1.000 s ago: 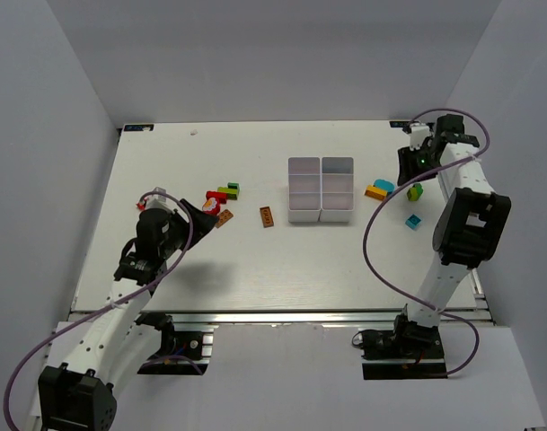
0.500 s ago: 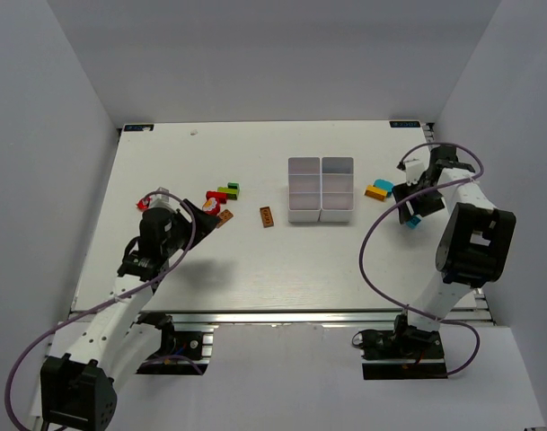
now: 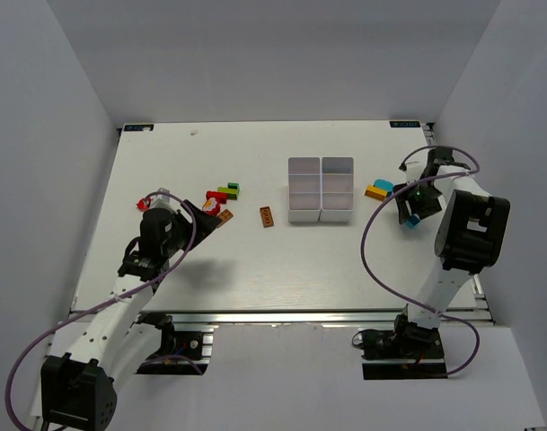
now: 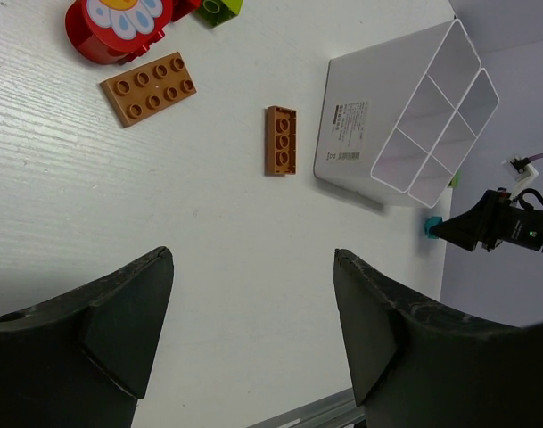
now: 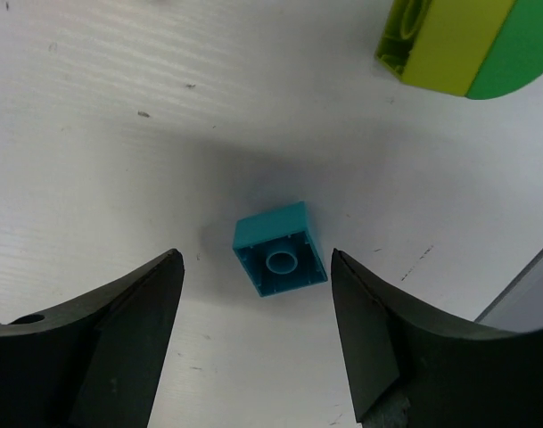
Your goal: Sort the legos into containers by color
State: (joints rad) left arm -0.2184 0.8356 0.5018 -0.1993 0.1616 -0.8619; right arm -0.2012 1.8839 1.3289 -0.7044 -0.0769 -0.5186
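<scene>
Lying upside down on the table, a teal lego (image 5: 279, 250) sits between the open fingers of my right gripper (image 5: 256, 259), untouched; from above the gripper (image 3: 411, 209) hangs over that brick (image 3: 414, 221). A yellow-green lego (image 5: 449, 45) lies just beyond it. My left gripper (image 4: 253, 259) is open and empty over bare table, short of two brown plates (image 4: 153, 86) (image 4: 281, 139), a red flower piece (image 4: 115, 27) and a green lego (image 4: 219, 9). The white six-compartment container (image 3: 291, 190) stands mid-table, and no lego shows in it.
An orange and teal stacked pair (image 3: 378, 189) lies right of the tray. The red and green pieces (image 3: 221, 194) sit just ahead of my left gripper (image 3: 206, 215). The table's right edge (image 5: 525, 299) runs close beside my right gripper.
My right arm has swung from the far right corner down to the teal lego, its jaws opening wider. The left arm has barely moved.
</scene>
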